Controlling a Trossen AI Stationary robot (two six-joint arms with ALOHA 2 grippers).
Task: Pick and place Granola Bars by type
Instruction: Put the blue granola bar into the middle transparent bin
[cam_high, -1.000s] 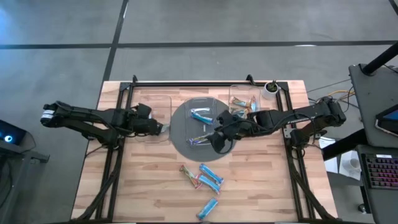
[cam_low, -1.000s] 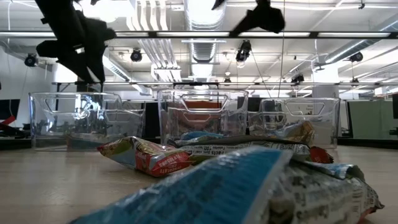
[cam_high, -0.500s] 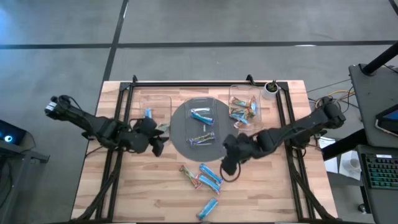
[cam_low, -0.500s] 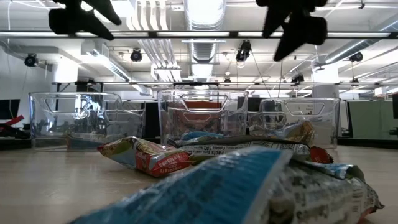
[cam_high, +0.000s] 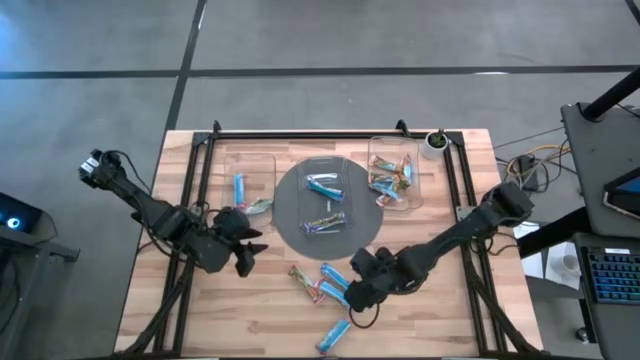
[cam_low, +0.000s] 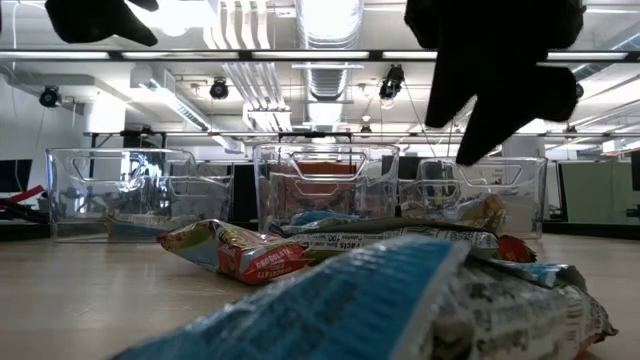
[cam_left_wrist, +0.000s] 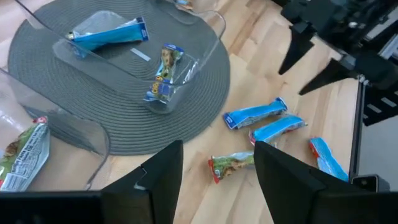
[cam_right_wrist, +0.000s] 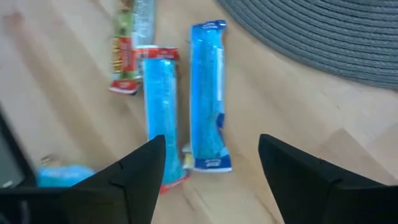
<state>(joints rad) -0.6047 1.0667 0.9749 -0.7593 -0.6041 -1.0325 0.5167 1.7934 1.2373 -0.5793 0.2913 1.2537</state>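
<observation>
- Wooden counter (cam_high: 200, 310) carries three clear trays across its far half.
- Left tray (cam_high: 249, 193) holds a blue bar (cam_high: 240, 187) and a silvery one (cam_high: 259, 207).
- Left gripper (cam_high: 243, 258) hovers near it, fingers spread, empty.
- Middle tray (cam_high: 325, 197), on a round grey plate (cam_high: 290, 215), holds two bars.
- Right gripper (cam_high: 358, 297), fingers wide apart and empty, hangs over the loose Granola Bars (cam_high: 337, 287).
- Right tray (cam_high: 394, 172) holds several mixed bars.

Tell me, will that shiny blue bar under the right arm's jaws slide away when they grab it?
Probably a bit: the blue bar has a glossy wrapper and lies flat on smooth wood. It looks small and light, so a nudge may skid it. It won't roll.
</observation>
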